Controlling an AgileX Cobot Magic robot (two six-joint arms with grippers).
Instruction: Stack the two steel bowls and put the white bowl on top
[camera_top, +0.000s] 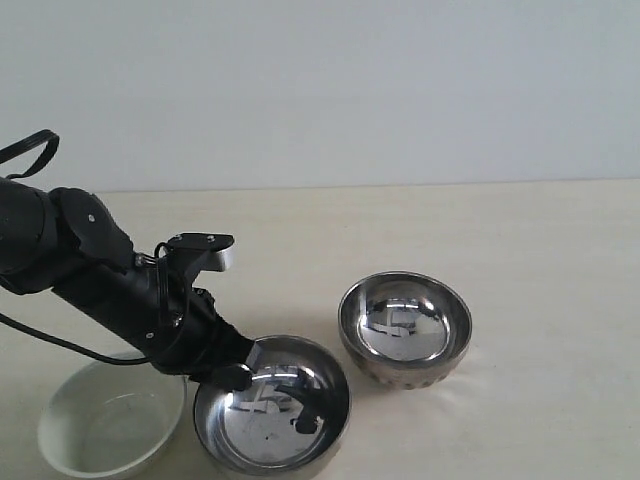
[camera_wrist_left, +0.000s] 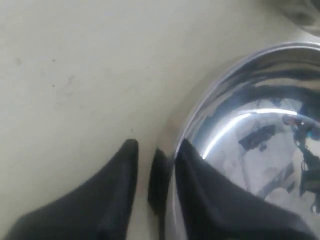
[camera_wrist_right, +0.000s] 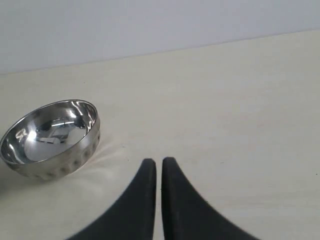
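Note:
The smooth steel bowl (camera_top: 272, 405) sits at the front of the table. My left gripper (camera_top: 240, 376) is at its far-left rim. In the left wrist view this gripper (camera_wrist_left: 158, 144) is open and straddles the rim of the bowl (camera_wrist_left: 260, 125). One finger is inside against the wall, and the other stands outside with a gap to the wall. The ribbed steel bowl (camera_top: 405, 325) stands apart to the right, also seen as the bowl (camera_wrist_right: 50, 137). The white bowl (camera_top: 110, 425) rests at the front left, beside the left arm. My right gripper (camera_wrist_right: 159, 162) is shut on nothing, away from the ribbed bowl.
The cream table (camera_top: 540, 250) runs back to a pale wall. The left arm's black cable trails over the table by the white bowl. The right arm is outside the exterior view.

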